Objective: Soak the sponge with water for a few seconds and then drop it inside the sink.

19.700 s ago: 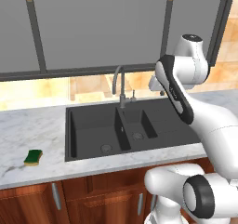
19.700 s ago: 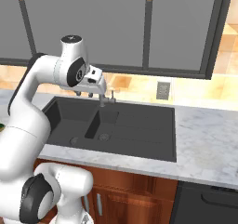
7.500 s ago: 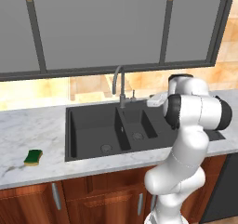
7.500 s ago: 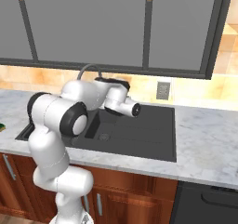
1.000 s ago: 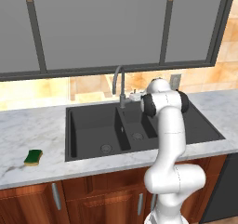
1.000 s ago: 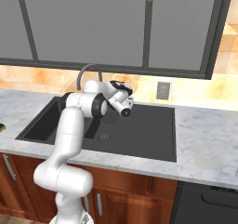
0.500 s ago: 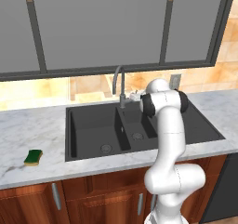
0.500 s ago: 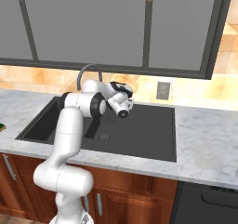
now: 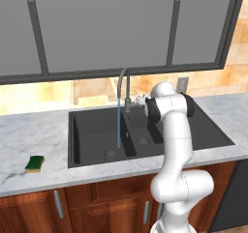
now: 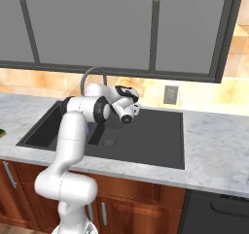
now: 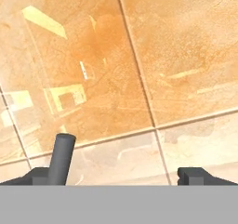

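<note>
The water (image 9: 118, 125) is seen running as a thin blue stream from the spout of the faucet (image 9: 122, 89) into the left basin of the sink (image 9: 92, 135), near that basin's drain. The gripper (image 11: 119, 175) is held at the back edge of the sink, beside the faucet base, and is pointed at the tiled wall (image 11: 139, 69); its fingers are spread wide apart and nothing is held between them. A grey rod, judged to be the faucet handle (image 11: 62, 159), is seen just inside one fingertip (image 11: 39, 176).

The sponge (image 9: 35, 163) lies flat on the worktop (image 9: 38, 135) near its front edge, well to the left of the sink and well apart from the arm; it is untouched.

Step in hand, as judged: the tap having been opened, the sponge is to be fetched. For this to be done well, the hand should be lifted clear of the handle before any sideways swing, so that the flow is not disturbed. The sponge should be approached from above with the jaws across its short sides. A light squeeze is advised, since the block is judged soft.
</note>
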Robot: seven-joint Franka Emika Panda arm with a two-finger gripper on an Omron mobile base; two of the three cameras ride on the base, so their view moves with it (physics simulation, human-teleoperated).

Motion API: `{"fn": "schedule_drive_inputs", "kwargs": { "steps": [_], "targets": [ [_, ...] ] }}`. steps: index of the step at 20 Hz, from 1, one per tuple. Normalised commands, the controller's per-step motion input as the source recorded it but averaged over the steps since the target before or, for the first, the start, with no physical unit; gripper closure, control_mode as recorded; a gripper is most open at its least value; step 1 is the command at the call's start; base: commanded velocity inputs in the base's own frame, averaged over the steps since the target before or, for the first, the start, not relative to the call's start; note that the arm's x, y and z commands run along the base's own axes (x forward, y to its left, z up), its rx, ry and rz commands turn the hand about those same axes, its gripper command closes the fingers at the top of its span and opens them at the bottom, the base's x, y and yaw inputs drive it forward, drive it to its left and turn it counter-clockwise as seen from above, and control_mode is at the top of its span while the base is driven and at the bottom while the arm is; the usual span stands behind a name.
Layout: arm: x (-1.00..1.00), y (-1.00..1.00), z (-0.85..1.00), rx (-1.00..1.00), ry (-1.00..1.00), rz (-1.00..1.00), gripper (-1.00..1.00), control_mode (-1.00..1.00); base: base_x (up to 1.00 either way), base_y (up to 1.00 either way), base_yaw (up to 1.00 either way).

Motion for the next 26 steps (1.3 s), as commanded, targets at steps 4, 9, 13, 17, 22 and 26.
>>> {"fn": "schedule_drive_inputs", "kwargs": {
  "steps": [4, 9, 13, 17, 22, 26],
  "targets": [
    [-0.01, -0.56, -0.12, 0.0, 0.08, -0.06, -1.0, -1.0, 0.0, 0.0, 0.0],
    [-0.06, -0.24, 0.34, 0.0, 0.13, -0.03, -1.0, -1.0, 0.0, 0.0, 0.0],
    [-0.18, -0.27, 0.28, 0.01, 0.12, -0.04, -1.0, -1.0, 0.0, 0.0, 0.0],
    [-0.13, -0.34, 0.31, 0.01, 0.08, -0.05, -1.0, -1.0, 0.0, 0.0, 0.0],
    [-0.32, -0.34, 0.14, 0.02, 0.15, -0.04, -1.0, -1.0, 0.0, 0.0, 0.0],
    [-0.44, -0.21, 0.14, 0.0, 0.21, -0.04, -1.0, -1.0, 0.0, 0.0, 0.0]
  ]
}}
